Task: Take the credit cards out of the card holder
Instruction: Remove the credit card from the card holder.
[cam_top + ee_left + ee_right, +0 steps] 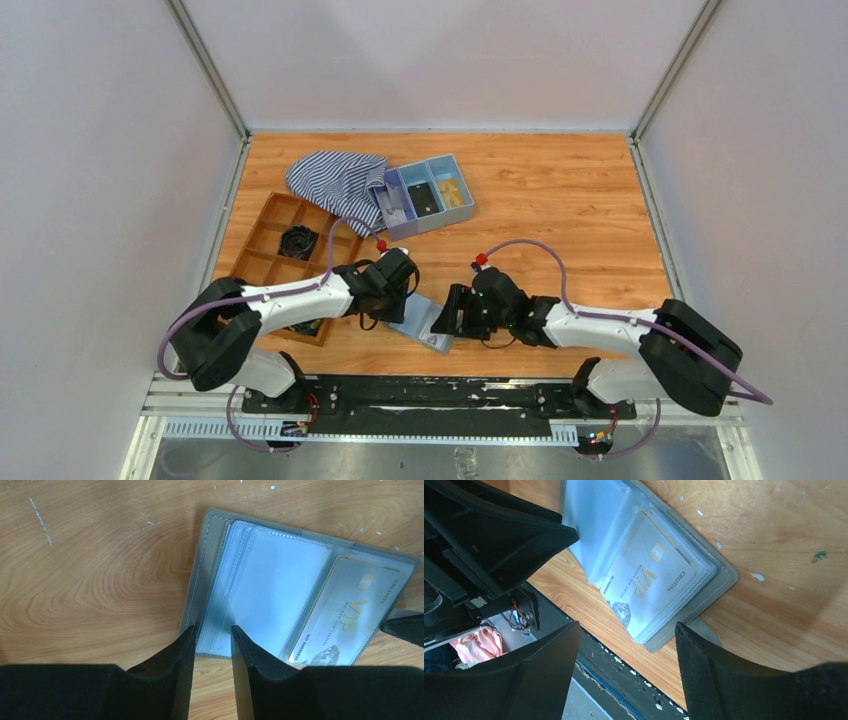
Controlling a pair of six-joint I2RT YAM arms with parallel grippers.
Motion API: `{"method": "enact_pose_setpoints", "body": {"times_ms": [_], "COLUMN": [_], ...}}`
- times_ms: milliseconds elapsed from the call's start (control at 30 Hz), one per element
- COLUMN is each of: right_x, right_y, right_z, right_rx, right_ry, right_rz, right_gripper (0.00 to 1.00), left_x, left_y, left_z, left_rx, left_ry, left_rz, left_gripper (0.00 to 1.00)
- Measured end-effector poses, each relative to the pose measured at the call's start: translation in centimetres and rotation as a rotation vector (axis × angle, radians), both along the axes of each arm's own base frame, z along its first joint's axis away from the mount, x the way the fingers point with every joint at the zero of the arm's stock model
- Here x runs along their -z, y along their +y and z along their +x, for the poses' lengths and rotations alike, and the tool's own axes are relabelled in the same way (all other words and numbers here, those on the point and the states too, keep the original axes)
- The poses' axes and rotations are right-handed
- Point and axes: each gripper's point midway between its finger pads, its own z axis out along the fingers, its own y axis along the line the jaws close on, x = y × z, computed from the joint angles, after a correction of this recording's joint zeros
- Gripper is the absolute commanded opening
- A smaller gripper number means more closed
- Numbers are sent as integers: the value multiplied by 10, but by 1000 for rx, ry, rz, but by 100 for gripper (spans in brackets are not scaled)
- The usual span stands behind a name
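Lying open, card holder (pixel 210 580) with VIP card (pixel 345 620)

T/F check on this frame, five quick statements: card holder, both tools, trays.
1. The card holder lies open on the table. True.
2. A VIP card sits in a clear sleeve. True.
3. The left tool hangs far from the holder. False: its fingers straddle the holder's near edge.
4. The right tool is shut on the card. False: it is open, gripping nothing.
5. The blue tray sits beside a striped cloth. True.
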Motion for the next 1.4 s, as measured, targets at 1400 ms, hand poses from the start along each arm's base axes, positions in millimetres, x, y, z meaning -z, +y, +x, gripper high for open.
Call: {"method": "enact_pose_setpoints", "body": {"times_ms": [1400], "right_x": [-36], "right_y": [79], "right_z": [25], "right_rx": [-145], "right_ry": [-108], "right_rz": [110], "right_gripper": [64], "left_x": [-75], "left_y": [43], "left_z": [25], "left_rx": [-160], "left_ry": [-63], "left_rz": [-186], "left_gripper": [33]}}
